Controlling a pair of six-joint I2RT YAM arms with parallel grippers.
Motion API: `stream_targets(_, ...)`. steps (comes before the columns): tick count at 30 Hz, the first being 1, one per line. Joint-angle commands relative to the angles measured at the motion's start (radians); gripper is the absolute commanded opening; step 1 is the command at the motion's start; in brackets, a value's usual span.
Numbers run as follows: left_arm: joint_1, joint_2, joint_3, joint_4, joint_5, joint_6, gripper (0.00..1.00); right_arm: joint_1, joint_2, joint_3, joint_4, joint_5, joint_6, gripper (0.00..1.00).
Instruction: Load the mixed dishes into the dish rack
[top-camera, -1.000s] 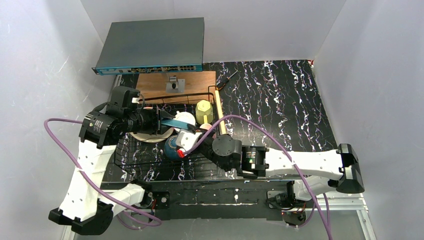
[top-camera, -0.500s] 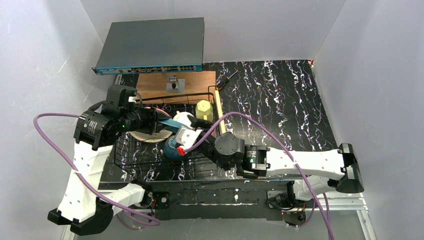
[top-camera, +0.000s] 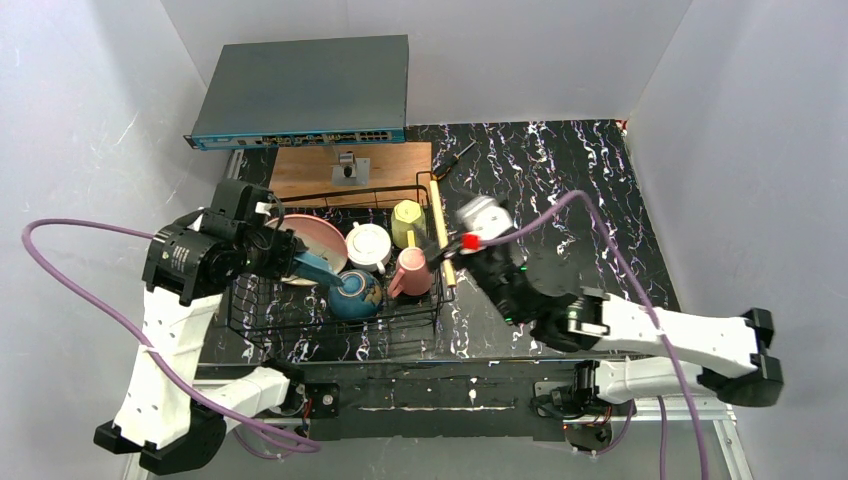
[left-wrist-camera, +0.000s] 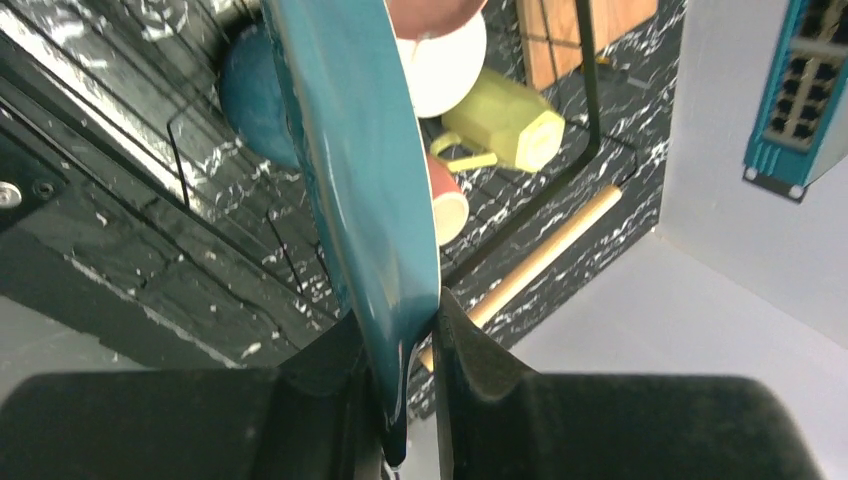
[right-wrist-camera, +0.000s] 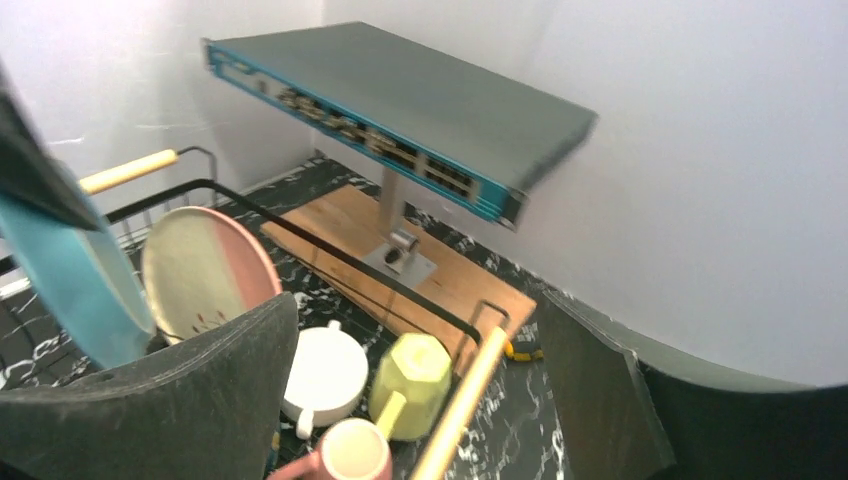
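R arm was reaching over the rack (top-camera: 240, 318) 1 s ago. It's now pulled out to the right of it and blurred, so prob. still moving. R gripper (right-wrist-camera: 412, 310) has its fingers spread wide w/ nothing between them. Pink mug (top-camera: 410, 272) now sits inside the rack at the right side, just beside the wooden handle rod (top-camera: 441, 240), so that item looks delivered. L gripper (left-wrist-camera: 405, 330) is clamped narrow on the rim of the teal plate (left-wrist-camera: 355, 150), held edge-on. Vs. 1 s ago the plate has dropped and swung toward the near-middle of the rack; its far edge is now by the bowl (top-camera: 355, 296), can't tell if touching. Already in the rack: white cup (top-camera: 368, 245), y-g mug (top-camera: 407, 222) at the back right, and a cream/pink plate (right-wrist-camera: 210, 270) leaning at the back left. My read: w/ the R arm out of the way, the L arm has room to set the teal plate down, likely the last or near-last dish. The free gap btwn the bowl and the leaning plate looks tight, so the plate could knock the bowl or land on it instead of standing btwn the wires.
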Motion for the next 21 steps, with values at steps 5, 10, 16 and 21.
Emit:
stream_targets(5,0.051,-0.032,0.001,0.09,-0.147,-0.042,0.0,-0.05,-0.309,-0.213,-0.163,0.145,0.322,0.95)
stream_targets(10,0.212,0.0,-0.121,0.222,0.132,-0.028,0.0,-0.052,-0.413,-0.295,-0.319,0.215,0.452,0.95)
stream_targets(16,0.29,0.001,-0.247,0.313,0.244,-0.061,0.0,-0.1,-0.488,-0.454,-0.424,0.267,0.58,0.98)
stream_targets(21,0.327,0.002,-0.297,0.327,0.232,-0.064,0.0,-0.23,-0.513,-0.507,-0.551,0.173,0.734,0.98)
